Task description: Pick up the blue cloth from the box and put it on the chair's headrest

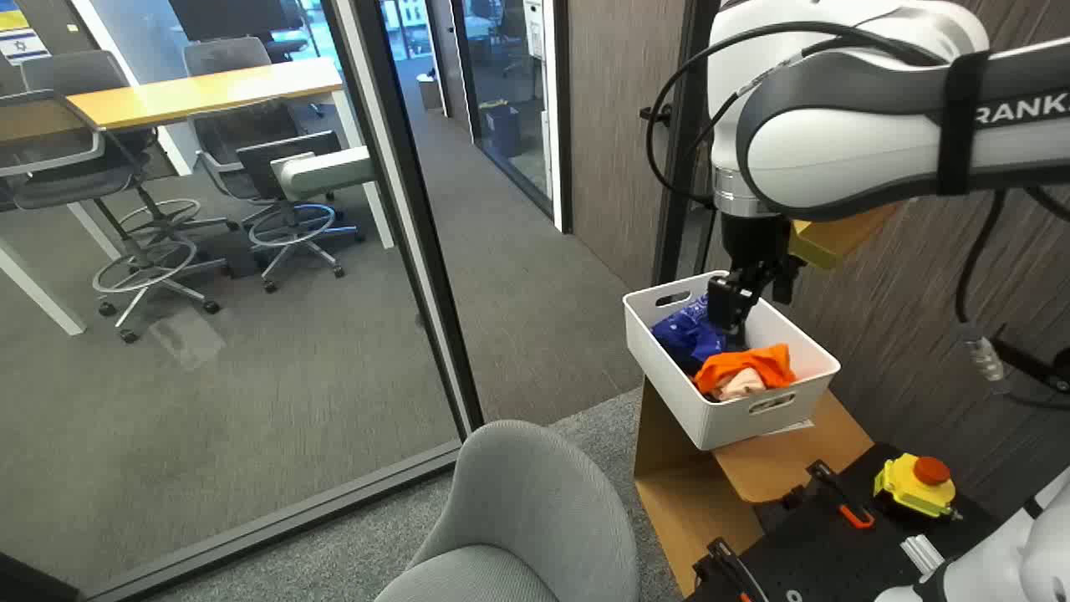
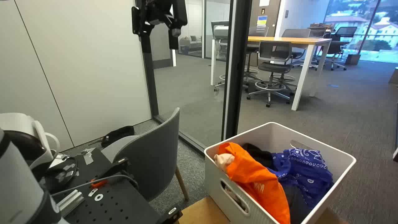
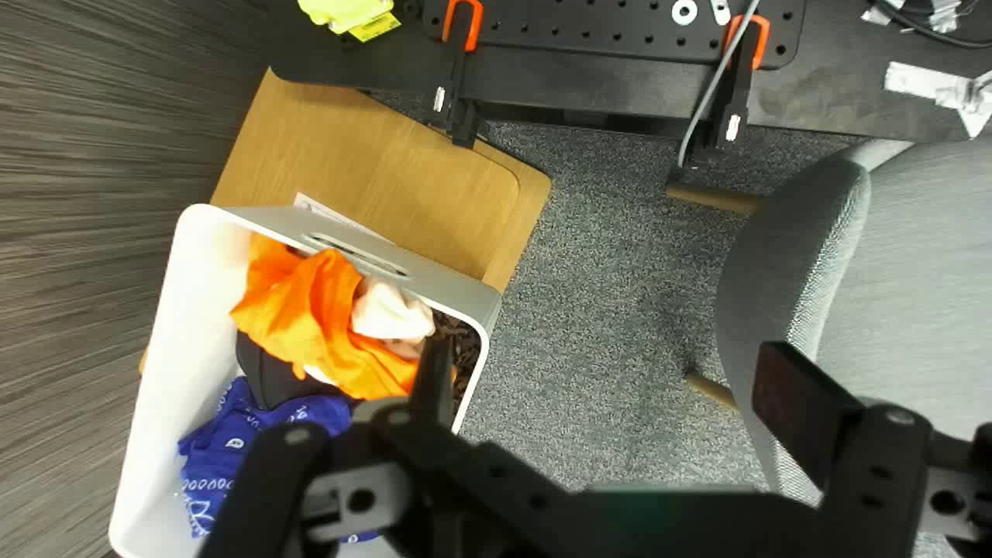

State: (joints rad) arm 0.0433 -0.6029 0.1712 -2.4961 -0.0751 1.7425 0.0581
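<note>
A blue patterned cloth (image 1: 687, 331) lies crumpled in a white box (image 1: 669, 401). The cloth also shows in an exterior view (image 2: 311, 174) and the wrist view (image 3: 221, 457), partly hidden there by a finger. A grey chair (image 1: 552, 485) with a rounded backrest stands beside the box; the backrest also shows in an exterior view (image 2: 152, 155) and the wrist view (image 3: 775, 263). My gripper (image 2: 160, 42) is open and empty, raised well above box and chair. In the wrist view the jaws (image 3: 608, 395) span the floor between the box edge and the chair back.
An orange cloth (image 2: 252, 174), a beige cloth (image 3: 391, 310) and a dark item (image 2: 258, 154) share the box. The box sits on a wooden stand (image 1: 794, 460). A black table (image 3: 581, 85) bears clamps and a yellow stop button (image 1: 915, 485). A glass wall frame (image 2: 238, 68) stands behind.
</note>
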